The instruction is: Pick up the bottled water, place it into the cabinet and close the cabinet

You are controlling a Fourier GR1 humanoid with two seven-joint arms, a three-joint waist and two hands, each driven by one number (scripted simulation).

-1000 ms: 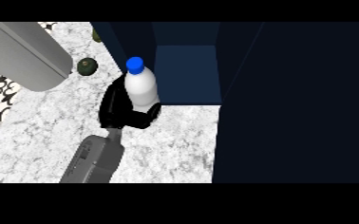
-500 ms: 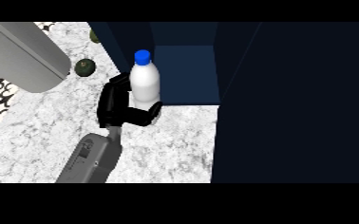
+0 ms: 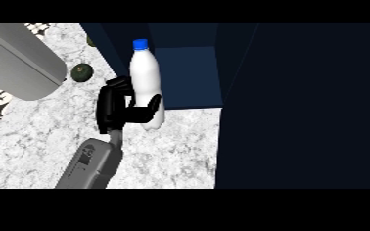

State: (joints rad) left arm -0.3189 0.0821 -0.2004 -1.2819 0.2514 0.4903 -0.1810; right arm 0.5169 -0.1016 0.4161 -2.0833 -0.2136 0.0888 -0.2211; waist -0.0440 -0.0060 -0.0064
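Observation:
My left hand [image 3: 115,108] is shut on the bottled water [image 3: 145,76], a white bottle with a blue cap. Its fingers wrap the bottle's left side and the thumb crosses the lower front. The bottle stands upright, held up in front of the left part of the open cabinet [image 3: 186,78], whose dark blue inside shows behind it. The cabinet's dark door [image 3: 292,107] stands open and fills the right of the view. My right hand does not show.
A large grey rounded body [image 3: 29,61] fills the upper left. A small dark green round thing [image 3: 81,72] lies on the marbled counter [image 3: 166,151] left of my hand, and another [image 3: 91,40] sits farther back by the cabinet's edge.
The left hand has carried the bottle up, so more of it stands against the cabinet's opening. The forearm followed.

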